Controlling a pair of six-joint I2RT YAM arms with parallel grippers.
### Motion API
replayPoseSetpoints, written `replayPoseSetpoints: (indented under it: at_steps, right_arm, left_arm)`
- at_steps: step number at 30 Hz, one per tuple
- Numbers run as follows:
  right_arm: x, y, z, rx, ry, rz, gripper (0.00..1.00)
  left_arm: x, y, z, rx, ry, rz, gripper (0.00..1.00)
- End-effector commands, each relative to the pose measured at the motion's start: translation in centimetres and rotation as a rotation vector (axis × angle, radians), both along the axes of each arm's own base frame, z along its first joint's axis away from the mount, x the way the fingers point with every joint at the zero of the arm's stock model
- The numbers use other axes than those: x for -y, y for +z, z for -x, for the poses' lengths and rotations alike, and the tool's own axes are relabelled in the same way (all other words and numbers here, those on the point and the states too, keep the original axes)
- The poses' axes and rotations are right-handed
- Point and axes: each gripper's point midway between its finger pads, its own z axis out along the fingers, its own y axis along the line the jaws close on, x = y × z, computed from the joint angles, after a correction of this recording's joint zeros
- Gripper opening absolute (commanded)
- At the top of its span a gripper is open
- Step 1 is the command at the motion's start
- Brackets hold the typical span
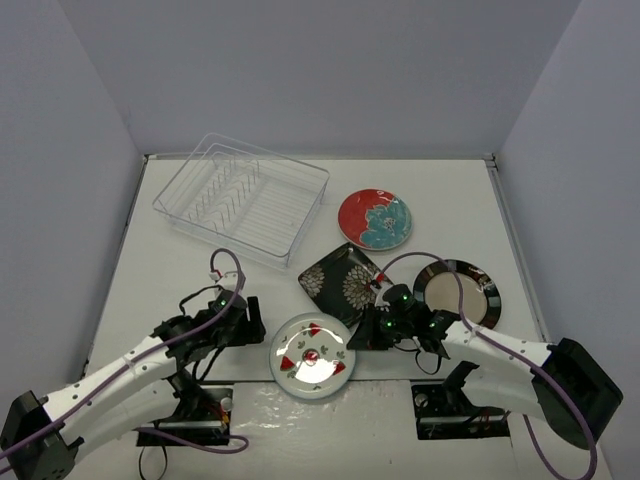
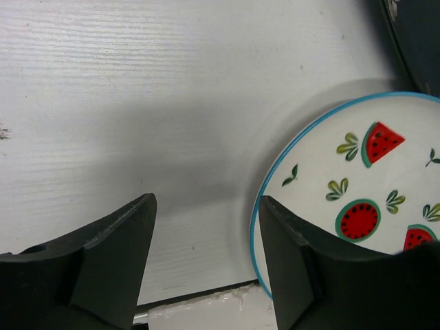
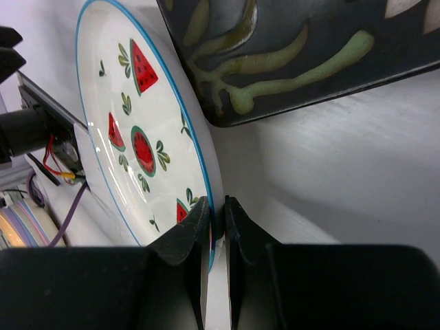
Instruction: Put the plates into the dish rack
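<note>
The white plate (image 1: 312,356) with red fruit marks lies near the front edge between my two arms. My right gripper (image 1: 358,335) is shut on its right rim; the right wrist view shows both fingers pinching the blue-edged rim (image 3: 217,206) of the white plate (image 3: 137,124). My left gripper (image 1: 255,325) stands open just left of the plate. In its wrist view the jaws (image 2: 206,206) hold only bare table, with the plate (image 2: 357,185) beside the right finger. The clear dish rack (image 1: 240,205) sits at the back left with no plates in it.
A black square floral plate (image 1: 343,280) lies just behind the white one, its corner close to the rim (image 3: 289,48). A red plate with a teal flower (image 1: 375,220) and a dark-rimmed plate (image 1: 457,292) lie to the right. The table's front edge (image 2: 199,299) runs just under my left fingers.
</note>
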Motion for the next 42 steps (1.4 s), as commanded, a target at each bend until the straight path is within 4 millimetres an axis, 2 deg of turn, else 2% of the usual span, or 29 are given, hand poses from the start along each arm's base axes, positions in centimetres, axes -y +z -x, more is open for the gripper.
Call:
replayPoseSetpoints:
  at_steps: [1,4,6,9,15,21,24,27,29,35,37,42]
  right_arm:
    - [-1.6,3.6,-1.7,0.083,-0.019,-0.154,0.00]
    - [-1.6,4.1,-2.0,0.092,-0.023,-0.174,0.00]
    - [-1.6,4.4,-2.2,0.098,-0.025,-0.186,0.00]
    - [-1.6,4.8,-2.5,0.104,-0.030,-0.202,0.00]
    - [-1.6,5.9,-2.8,0.124,-0.040,-0.237,0.00]
    - [-1.6,5.5,-2.8,0.118,-0.036,-0.228,0.00]
    - [-1.6,5.4,-2.8,0.121,-0.029,-0.220,0.00]
    - [-1.6,5.6,-3.0,0.126,-0.030,-0.213,0.00]
    - [-1.6,5.8,-3.1,0.138,-0.029,-0.211,0.00]
    - [-1.8,6.9,-3.2,0.164,-0.011,-0.218,0.00]
    - [-2.0,7.0,-3.0,0.150,0.002,-0.224,0.02]
    - [-3.0,7.2,-2.5,0.115,0.026,-0.281,0.29]
  left_arm:
    - [1.6,1.9,-0.9,0.050,-0.001,0.089,0.62]
    - [2.8,1.5,-0.3,0.027,-0.044,0.148,0.65]
    - [5.0,1.3,-0.1,0.026,-0.101,0.256,0.65]
    - [5.2,0.1,0.2,0.004,-0.111,0.263,0.63]
    - [4.8,-1.8,0.2,-0.028,-0.088,0.222,0.48]
    - [5.7,-2.9,0.0,-0.049,-0.112,0.225,0.26]
    - [6.2,-3.2,-0.1,-0.058,-0.132,0.220,0.22]
    - [6.3,-3.7,-0.1,-0.075,-0.145,0.198,0.12]
    - [6.3,-4.1,0.0,-0.088,-0.151,0.186,0.02]
    - [6.4,-5.3,0.5,-0.128,-0.169,0.164,0.00]
    - [6.4,-5.8,0.7,-0.147,-0.170,0.151,0.00]
    - [6.5,-6.7,1.3,-0.164,-0.171,0.140,0.00]
